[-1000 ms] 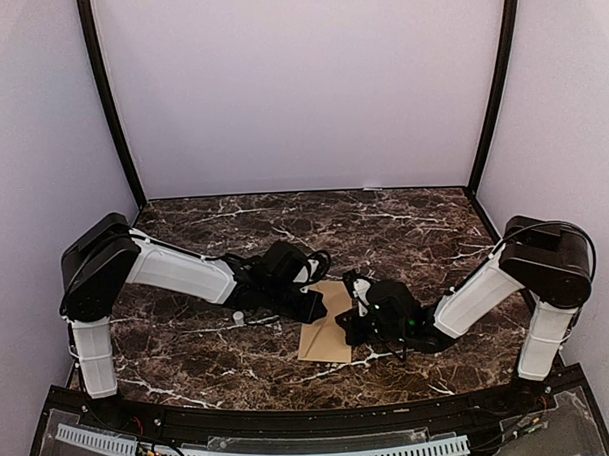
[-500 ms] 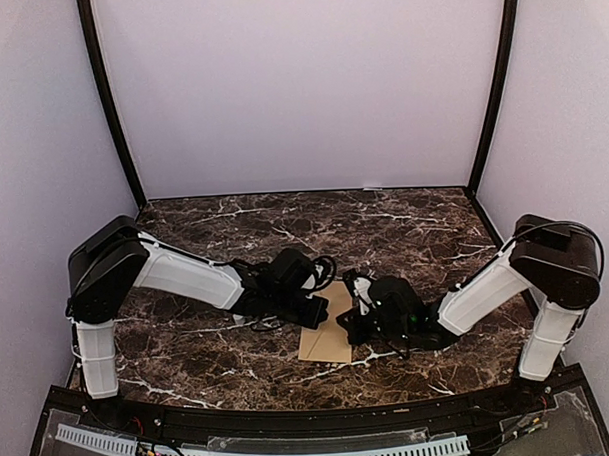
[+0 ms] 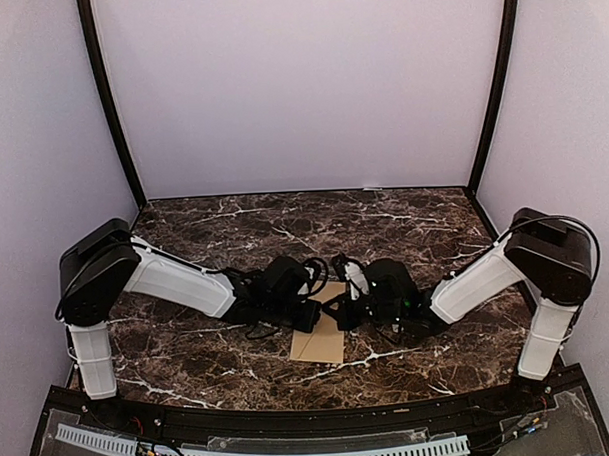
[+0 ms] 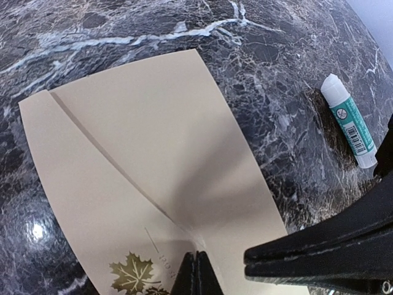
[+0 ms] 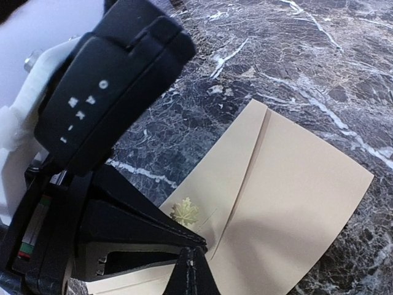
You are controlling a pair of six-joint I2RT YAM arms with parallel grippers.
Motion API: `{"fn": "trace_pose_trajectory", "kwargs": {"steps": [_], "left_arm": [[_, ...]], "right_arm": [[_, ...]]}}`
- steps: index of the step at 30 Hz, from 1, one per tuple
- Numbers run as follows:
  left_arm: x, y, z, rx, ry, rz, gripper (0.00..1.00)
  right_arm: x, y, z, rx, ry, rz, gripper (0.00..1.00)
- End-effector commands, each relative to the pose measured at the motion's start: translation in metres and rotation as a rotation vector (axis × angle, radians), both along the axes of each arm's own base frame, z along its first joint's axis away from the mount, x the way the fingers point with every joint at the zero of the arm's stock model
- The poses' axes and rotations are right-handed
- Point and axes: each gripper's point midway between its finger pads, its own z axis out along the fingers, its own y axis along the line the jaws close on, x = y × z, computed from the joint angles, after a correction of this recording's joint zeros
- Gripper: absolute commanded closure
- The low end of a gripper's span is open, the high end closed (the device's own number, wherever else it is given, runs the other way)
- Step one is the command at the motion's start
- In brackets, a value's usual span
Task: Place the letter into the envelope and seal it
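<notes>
The smooth kraft envelope (image 4: pixel 141 160) lies flat on the veined dark marble table (image 4: pixel 123 37), pointed flap folded down; left gripper (image 4: pixel 195 273) and right gripper (image 5: pixel 191 270), both clenched empty, differ: the left touches near its flap tip, the right is raised above it.

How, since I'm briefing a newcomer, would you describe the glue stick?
On the dark marble table, look just past the long edge of the tan envelope. The glue stick lies flat there, not touching it: a small white tube with a teal label, unlike the flat paper beside it.
</notes>
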Motion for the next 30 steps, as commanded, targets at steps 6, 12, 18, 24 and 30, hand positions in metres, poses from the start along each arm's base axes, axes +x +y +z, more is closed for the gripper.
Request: {"fn": "trace_pose_trajectory", "kwargs": {"steps": [6,12,18,24,30], "left_arm": [[-0.006,0.027,0.011,-0.065,0.005,0.050,1.00],[-0.029,0.023,-0.028,-0.005,0.078,-0.060,1.00],[-0.035,0.029,-0.042,0.073,0.036,-0.058,1.00],[-0.029,0.035,-0.040,0.111,-0.005,-0.041,1.00],[-0.031,0.038,-0.042,0.117,-0.003,-0.042,1.00]], "right_arm": [[0.007,0.016,0.001,0.067,0.027,0.046,1.00],[0.009,0.016,-0.001,0.061,0.032,0.042,1.00],[0.007,0.028,-0.002,0.058,0.051,0.097,1.00],[0.010,0.033,-0.021,0.019,0.094,0.094,1.00],[0.017,0.023,-0.047,-0.061,0.121,0.035,1.00]]}}
